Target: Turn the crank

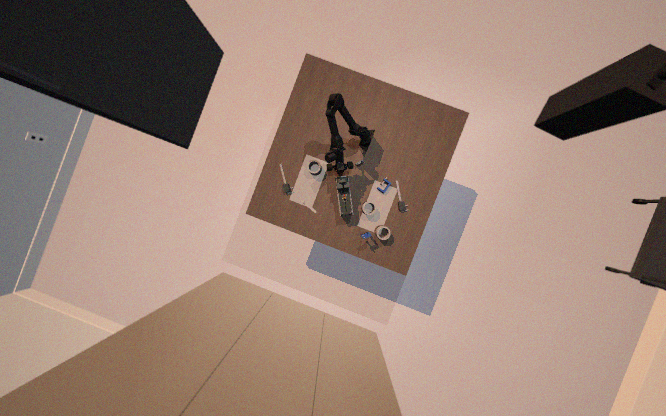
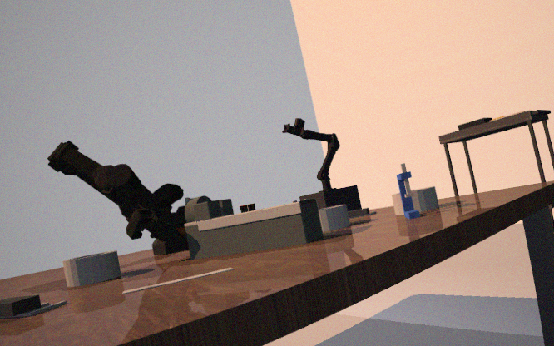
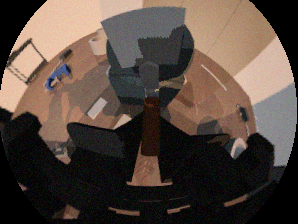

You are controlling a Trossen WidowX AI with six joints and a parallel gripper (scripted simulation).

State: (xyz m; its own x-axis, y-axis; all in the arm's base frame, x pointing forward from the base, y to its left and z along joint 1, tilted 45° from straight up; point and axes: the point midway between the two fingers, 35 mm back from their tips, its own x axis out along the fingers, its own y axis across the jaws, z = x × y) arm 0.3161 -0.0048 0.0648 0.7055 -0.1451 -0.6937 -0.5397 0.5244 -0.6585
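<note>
The machine is a long grey-green box with a pale top edge. A small red and yellow spot shows on its slide in the top view, too small to tell whether the red pointer is level with the brass marks. The pointer is hidden in the wrist view. The crank handle is reddish brown and stands between the fingers in the wrist view, in front of the grey crank end. My gripper is shut on the crank handle at the arm's end of the machine.
White cups stand on either side of the machine. A blue clamp stands to its right. Pale sheets lie on both sides. A dark block lies near the front left in the exterior view.
</note>
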